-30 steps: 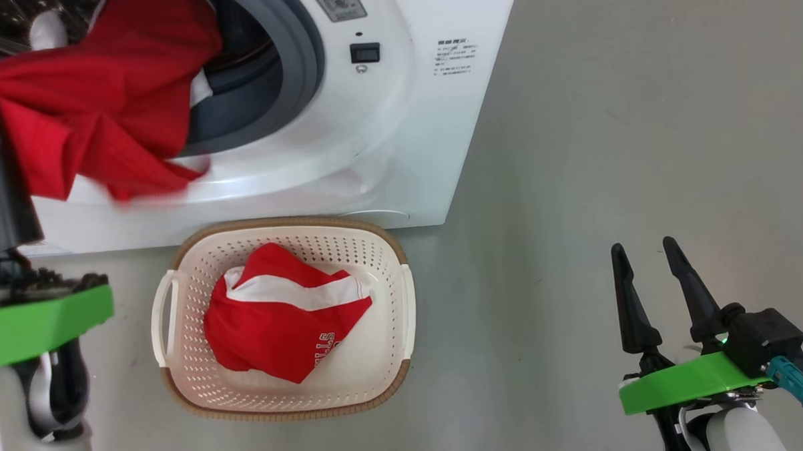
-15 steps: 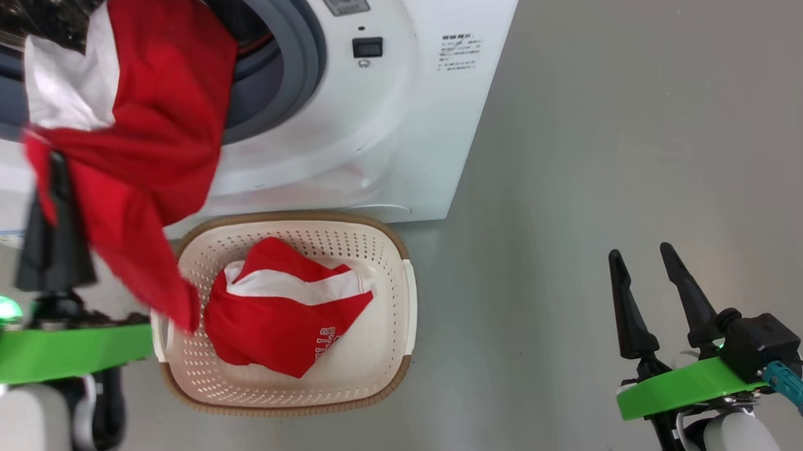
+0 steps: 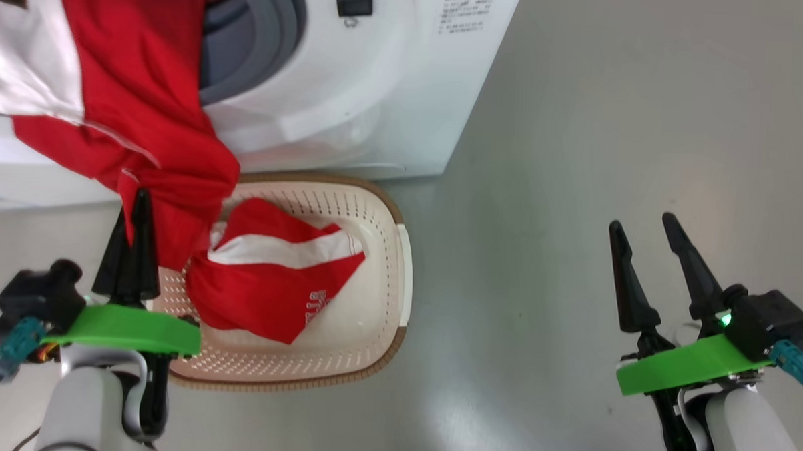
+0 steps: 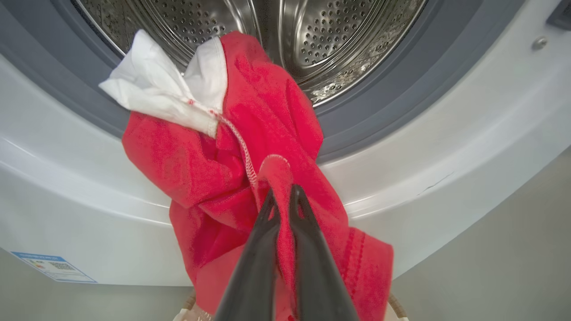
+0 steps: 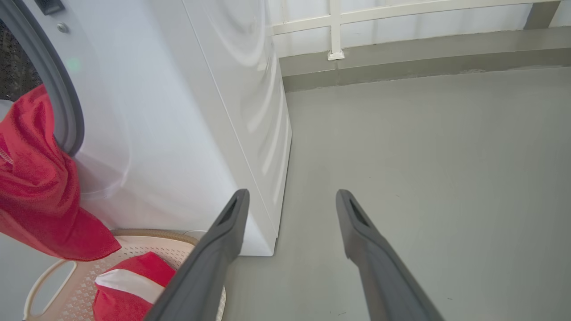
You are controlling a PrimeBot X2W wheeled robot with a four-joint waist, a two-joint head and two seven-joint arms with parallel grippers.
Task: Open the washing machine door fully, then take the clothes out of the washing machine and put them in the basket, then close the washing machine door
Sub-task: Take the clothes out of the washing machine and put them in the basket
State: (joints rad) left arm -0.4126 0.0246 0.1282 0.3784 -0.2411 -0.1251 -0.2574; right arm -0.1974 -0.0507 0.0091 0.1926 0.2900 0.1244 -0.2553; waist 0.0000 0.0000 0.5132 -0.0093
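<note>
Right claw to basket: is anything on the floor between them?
No. In the head view the stretch between the right claw and the basket is bare grey floor; the claw stands open, holding nothing.

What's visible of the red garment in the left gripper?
The held garment is bright red, soft knit-looking fabric with a white panel and a white stitched seam. The left gripper, shut, pinches a fold. Crumpled, its white end lies at the grey gasket; its lower end hangs over the basket.
</note>
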